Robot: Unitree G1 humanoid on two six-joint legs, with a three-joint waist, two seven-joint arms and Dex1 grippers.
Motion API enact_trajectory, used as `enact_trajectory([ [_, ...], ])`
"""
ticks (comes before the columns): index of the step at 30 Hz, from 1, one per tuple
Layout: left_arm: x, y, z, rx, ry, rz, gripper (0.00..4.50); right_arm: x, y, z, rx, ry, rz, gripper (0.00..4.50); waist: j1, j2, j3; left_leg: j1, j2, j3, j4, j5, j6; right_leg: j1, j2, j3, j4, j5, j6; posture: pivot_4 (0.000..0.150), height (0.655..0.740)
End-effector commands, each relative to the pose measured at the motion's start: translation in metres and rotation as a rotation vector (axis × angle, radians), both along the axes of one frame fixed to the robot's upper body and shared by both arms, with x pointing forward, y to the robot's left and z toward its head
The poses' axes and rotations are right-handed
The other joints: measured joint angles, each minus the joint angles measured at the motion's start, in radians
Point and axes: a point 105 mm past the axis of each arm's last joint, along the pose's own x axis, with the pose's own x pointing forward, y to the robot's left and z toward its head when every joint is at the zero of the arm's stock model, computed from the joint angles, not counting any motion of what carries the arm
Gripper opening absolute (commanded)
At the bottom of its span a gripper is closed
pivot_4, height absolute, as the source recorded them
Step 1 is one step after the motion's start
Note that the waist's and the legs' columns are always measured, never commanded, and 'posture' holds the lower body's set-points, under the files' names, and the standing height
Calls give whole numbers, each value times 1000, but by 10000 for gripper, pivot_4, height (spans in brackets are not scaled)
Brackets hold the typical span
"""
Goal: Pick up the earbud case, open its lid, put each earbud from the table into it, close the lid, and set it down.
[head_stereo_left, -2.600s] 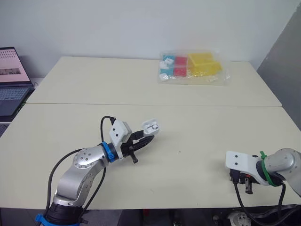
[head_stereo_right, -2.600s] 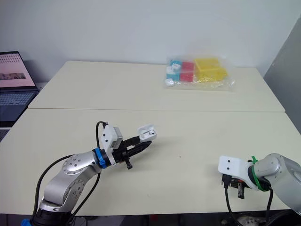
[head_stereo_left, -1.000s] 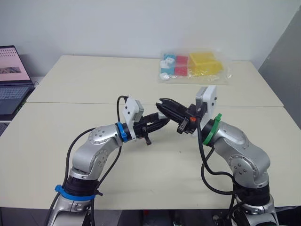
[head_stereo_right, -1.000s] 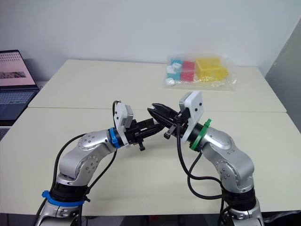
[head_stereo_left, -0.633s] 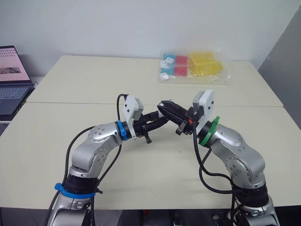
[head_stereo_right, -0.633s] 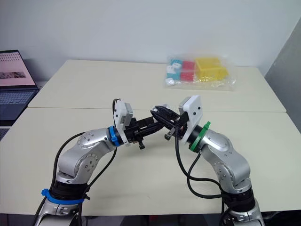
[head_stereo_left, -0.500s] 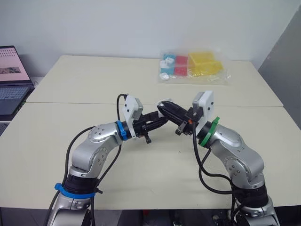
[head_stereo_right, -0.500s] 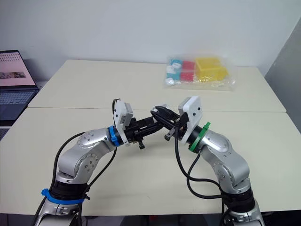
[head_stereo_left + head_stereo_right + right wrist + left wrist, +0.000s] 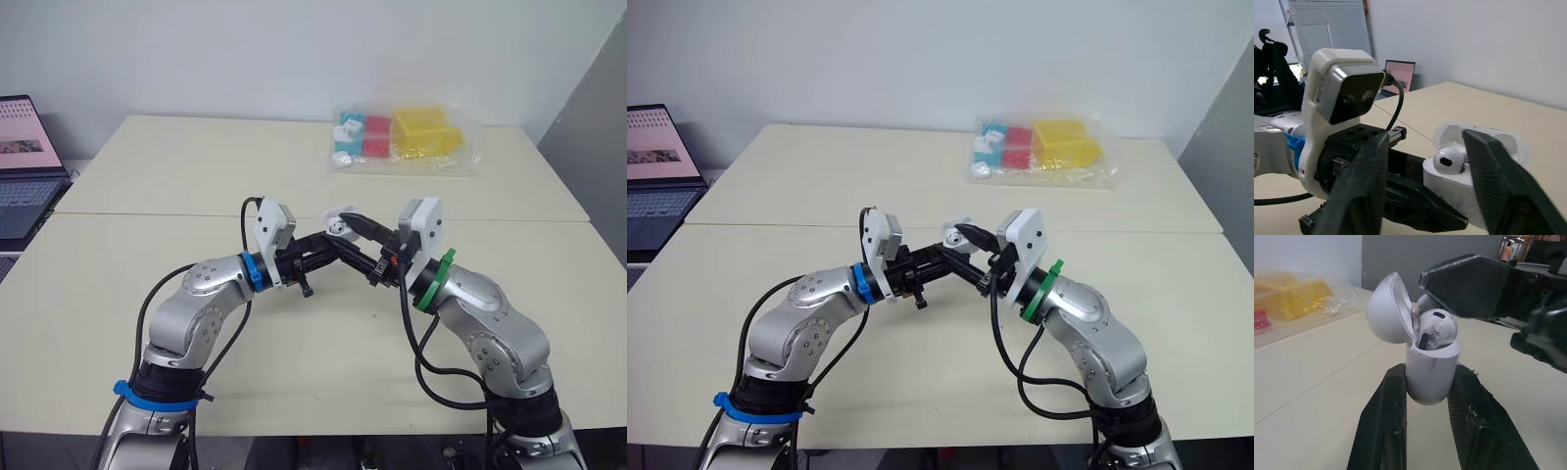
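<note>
The white earbud case [image 9: 1431, 372] is held above the table with my left gripper [image 9: 1428, 371] shut on its body. Its lid [image 9: 1388, 308] stands open. A white earbud [image 9: 1436, 328] sits in the case with its head sticking out. My right gripper [image 9: 1424, 134] is open, its two black fingers [image 9: 1371, 166] spread to either side of the case and touching nothing. In the head views the case [image 9: 340, 223] is over the table's middle, between my left gripper [image 9: 331, 243] and my right gripper [image 9: 361, 233].
A clear bag of yellow, red and blue boxes [image 9: 402, 142] lies at the table's far right. A laptop [image 9: 24, 162] stands off the far left edge. A seam [image 9: 147, 214] runs across the table behind both arms.
My right gripper has opened and let the earbud go into the case, after moving in to it. The left gripper still holds the case, but has moved it a little.
</note>
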Motion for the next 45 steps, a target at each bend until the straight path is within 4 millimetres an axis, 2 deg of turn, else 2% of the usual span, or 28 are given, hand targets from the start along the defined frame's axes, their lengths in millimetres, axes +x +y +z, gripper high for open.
enact_trajectory([
  [1, -6, -1, 20, -27, -77, -30, 7928, 3, -8, 7, 7, -25, -47, 38931, 0, 0, 0, 0, 0, 0, 0, 0, 0, 0, 0, 0, 0, 0, 0, 1500, 7400],
  [10, -3, 2, 14, -11, -71, -14, 7926, -23, -15, 35, 8, -52, 41, 39054, 0, 0, 0, 0, 0, 0, 0, 0, 0, 0, 0, 0, 0, 0, 0, 1500, 7400],
  [14, -7, 0, 10, 20, -86, -42, 7926, -23, -27, 45, -38, -52, 45, 39054, 0, 0, 0, 0, 0, 0, 0, 0, 0, 0, -1, 1, 0, 0, 0, 1500, 7400],
  [16, -13, -4, 4, 55, -108, -91, 7926, -11, -42, 51, -110, -68, 12, 35173, 0, 1, 0, 0, 0, 0, 0, 0, 0, 0, 0, 0, 0, 0, 0, 1500, 7400],
  [17, -18, -8, 1, 74, -123, -130, 7926, 2, -50, 54, -159, -69, -17, 32938, 1, 1, 0, 0, -1, 1, 0, 0, 0, 0, -1, 0, 0, 0, 0, 1500, 7400],
  [21, -27, -17, -2, 77, -134, -204, 7926, 37, -70, 60, -250, -43, -94, 18529, 1, 1, 1, 1, -1, 3, 0, 0, 0, 0, -1, 2, -1, 0, -1, 1500, 7400],
  [23, -30, -20, -3, 87, -142, -233, 7926, 48, -77, 59, -251, -13, -121, 10611, 1, 1, 1, 0, 0, 2, -1, 0, 0, 0, 0, 1, -1, 0, -1, 1500, 7400],
  [26, -32, -23, -4, 80, -133, -254, 7926, 50, -77, 36, -380, 45, -34, 219, 1, 1, 1, -1, 0, 2, -2, 0, 0, -2, 0, 1, -2, -1, -2, 1500, 7400],
  [29, -33, -25, -5, 89, -144, -268, 7925, 36, -60, 29, -440, 71, 140, 0, 0, 1, 1, -3, 0, 2, -1, 0, 1, -3, 0, 2, -2, -1, -2, 1500, 7400],
  [33, -36, -27, -8, 112, -162, -295, 7925, 24, -47, 30, -441, 94, 250, 0, -1, 2, 1, -2, 0, 2, -1, -1, 1, -3, 0, 2, -1, -1, -2, 1500, 7400],
  [45, -36, -27, -11, 117, -168, -294, 7925, -6, -46, 11, -509, 212, 389, 0, 3, 2, 1, -2, 0, 1, -1, -1, 1, -3, 0, 1, -1, -1, -2, 1500, 7400],
])
